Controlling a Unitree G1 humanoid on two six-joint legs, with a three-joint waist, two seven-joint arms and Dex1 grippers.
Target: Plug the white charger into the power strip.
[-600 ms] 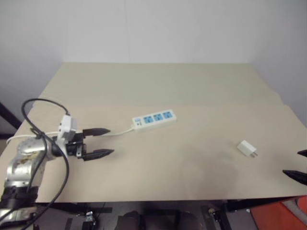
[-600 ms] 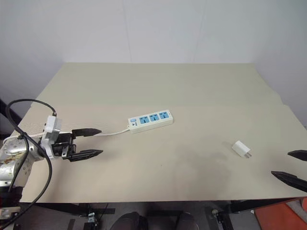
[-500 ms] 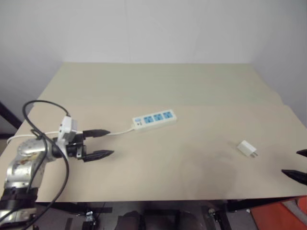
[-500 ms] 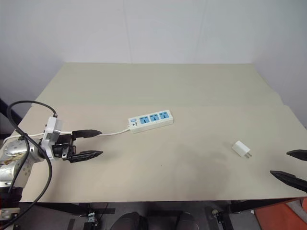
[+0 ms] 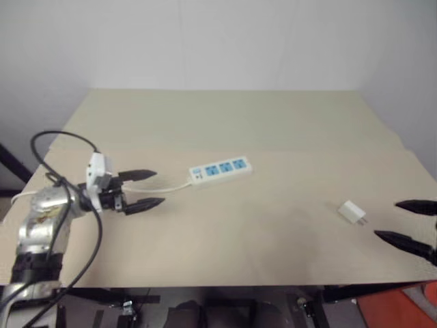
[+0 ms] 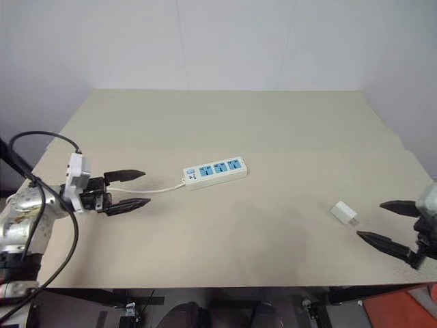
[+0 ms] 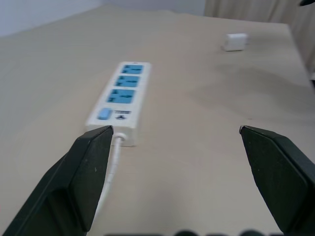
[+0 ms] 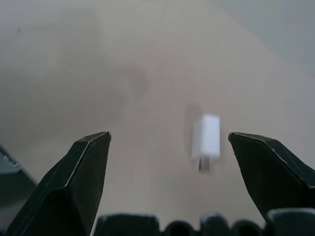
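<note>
Both claws stand spread and empty: the right claw (image 6: 386,222) beside the white charger (image 6: 343,212) lying loose on the desk (image 6: 273,123), the left claw (image 6: 134,189) near the power strip (image 6: 215,173). Light, rigid and likely slick, the charger looks best pinched across its flat sides.

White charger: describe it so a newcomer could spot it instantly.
On the beige table, look toward the robot's right, near the front edge, just ahead of the right gripper with its open jaws. The white charger is a small white cube with short metal prongs, far smaller than the long power strip with blue sockets.
</note>
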